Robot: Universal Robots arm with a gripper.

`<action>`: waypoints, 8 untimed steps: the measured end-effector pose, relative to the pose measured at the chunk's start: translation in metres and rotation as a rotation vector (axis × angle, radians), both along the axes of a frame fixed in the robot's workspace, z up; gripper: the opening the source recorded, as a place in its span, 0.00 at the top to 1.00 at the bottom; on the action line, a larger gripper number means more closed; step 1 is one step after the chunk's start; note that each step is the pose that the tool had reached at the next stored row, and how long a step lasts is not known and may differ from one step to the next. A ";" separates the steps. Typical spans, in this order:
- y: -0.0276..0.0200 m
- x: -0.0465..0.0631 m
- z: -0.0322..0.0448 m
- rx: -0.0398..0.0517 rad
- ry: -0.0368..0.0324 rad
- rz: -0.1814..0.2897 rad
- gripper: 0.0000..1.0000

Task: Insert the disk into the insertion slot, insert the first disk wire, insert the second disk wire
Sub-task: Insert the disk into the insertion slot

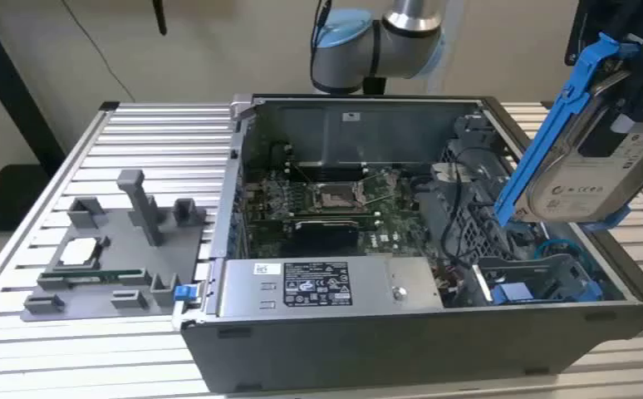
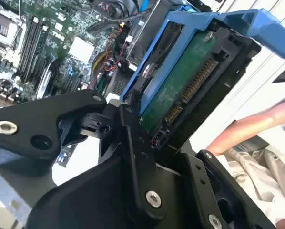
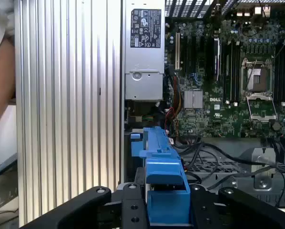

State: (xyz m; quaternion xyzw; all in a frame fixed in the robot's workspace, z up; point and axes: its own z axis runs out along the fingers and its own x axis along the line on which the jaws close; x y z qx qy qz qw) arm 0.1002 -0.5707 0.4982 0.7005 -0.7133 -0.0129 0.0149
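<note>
Disk (image 1: pixel 587 176) in its blue frame sits clamped in my tool (image 3: pixel 167 208), whose fingers press on the frame's two sides. I hold it tilted in the air above the open computer case (image 1: pixel 410 353), at the exterior view's right. The insertion slot (image 1: pixel 537 287) lies below, apart from the disk, beside the grey power-supply box (image 1: pixel 321 287). The case stands on the slatted counter (image 1: pixel 144 133). A person's arm (image 2: pixel 257 125) shows beside the counter.

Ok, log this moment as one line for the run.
gripper: shut on disk | disk: held tilted above case, clear of insertion slot | disk connector: no wire attached | step: disk not yet inserted
</note>
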 end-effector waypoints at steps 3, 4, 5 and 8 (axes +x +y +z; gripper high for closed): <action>0.0000 0.000 -0.0001 -0.0001 0.0000 0.000 1.00; 0.0000 0.000 -0.0001 -0.0001 0.0000 0.000 1.00; 0.0000 0.000 -0.0001 -0.0001 0.0000 0.000 1.00; 0.0000 0.000 -0.0010 0.0000 0.0000 0.000 1.00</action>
